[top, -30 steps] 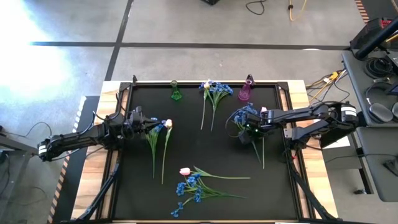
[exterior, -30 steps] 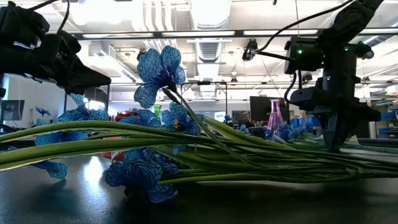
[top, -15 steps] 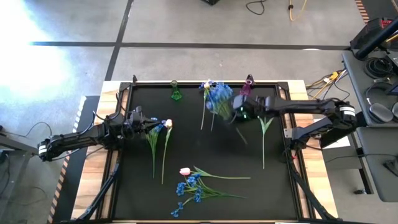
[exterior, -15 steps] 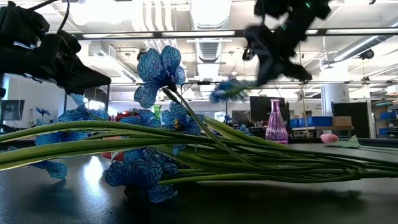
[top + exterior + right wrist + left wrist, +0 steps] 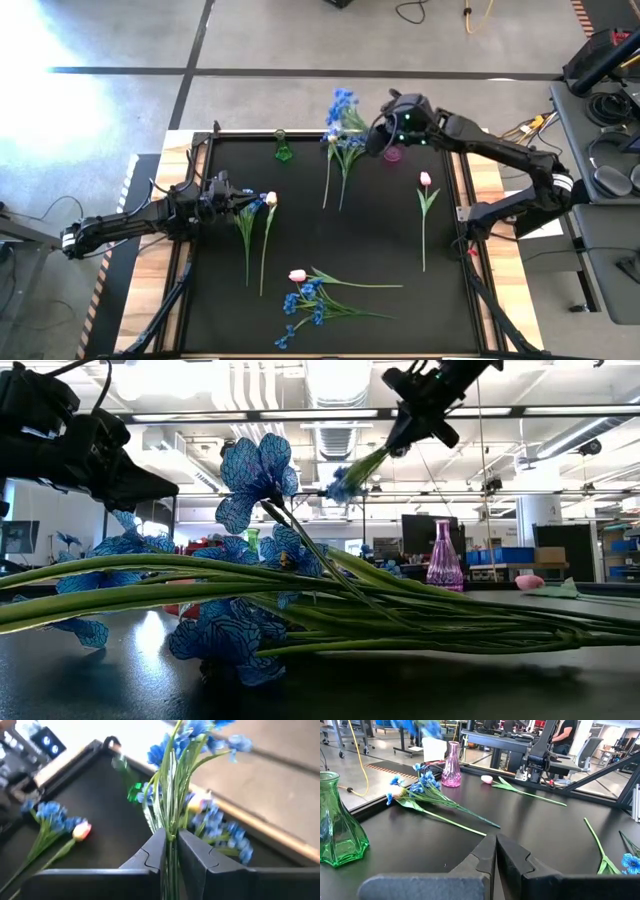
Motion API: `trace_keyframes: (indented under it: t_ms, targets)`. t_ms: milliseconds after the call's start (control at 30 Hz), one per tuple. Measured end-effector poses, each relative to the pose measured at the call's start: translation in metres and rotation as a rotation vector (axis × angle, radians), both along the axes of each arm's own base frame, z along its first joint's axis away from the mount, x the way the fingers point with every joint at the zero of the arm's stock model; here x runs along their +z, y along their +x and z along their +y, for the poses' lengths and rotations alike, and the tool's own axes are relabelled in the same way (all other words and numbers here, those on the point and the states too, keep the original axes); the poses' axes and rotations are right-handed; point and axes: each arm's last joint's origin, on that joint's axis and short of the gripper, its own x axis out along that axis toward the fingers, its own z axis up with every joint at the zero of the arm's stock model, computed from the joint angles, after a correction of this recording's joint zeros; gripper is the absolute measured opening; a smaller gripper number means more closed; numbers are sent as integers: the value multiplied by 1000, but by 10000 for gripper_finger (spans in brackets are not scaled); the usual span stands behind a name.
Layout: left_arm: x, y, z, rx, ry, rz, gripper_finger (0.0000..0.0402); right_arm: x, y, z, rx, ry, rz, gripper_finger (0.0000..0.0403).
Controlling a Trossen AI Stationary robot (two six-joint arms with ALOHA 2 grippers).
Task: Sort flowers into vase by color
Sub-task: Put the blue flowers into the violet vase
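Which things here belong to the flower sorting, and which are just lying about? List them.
Job: blue bunch in right gripper; green vase; pink vase; pink tulip; loose flowers.
Lying about: floor cables; desk gear.

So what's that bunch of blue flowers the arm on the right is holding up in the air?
It's a blue flower bunch: small bright blue blossoms, artificial-looking, on several thin green stems. The right gripper is clamped on the stems, which run up between its two dark fingers. The bunch is lifted clear of the black table, with its blossoms reaching past the far edge, near the pink vase. Nothing else touches it.
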Motion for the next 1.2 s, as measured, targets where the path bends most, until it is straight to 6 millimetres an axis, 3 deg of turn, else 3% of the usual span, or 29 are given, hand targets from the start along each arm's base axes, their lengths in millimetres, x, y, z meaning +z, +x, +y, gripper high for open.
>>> trace_keyframes:
  t_ms: [267,533,700,933,1067,1200]
  targets:
    - [0,0,0,0,0,0,0,-53,11,33,38,174,113,38]
    - [0,0,0,0,0,0,0,-119,-2,57,-10,316,286,38]
    - [0,0,0,0,0,0,0,-127,-7,64,-28,395,303,49]
    - [0,0,0,1,0,0,0,-108,9,61,147,318,279,151]
    - [0,0,0,0,0,0,0,-118,20,58,229,295,338,218]
    - [0,0,0,0,0,0,0,-140,30,55,272,297,435,265]
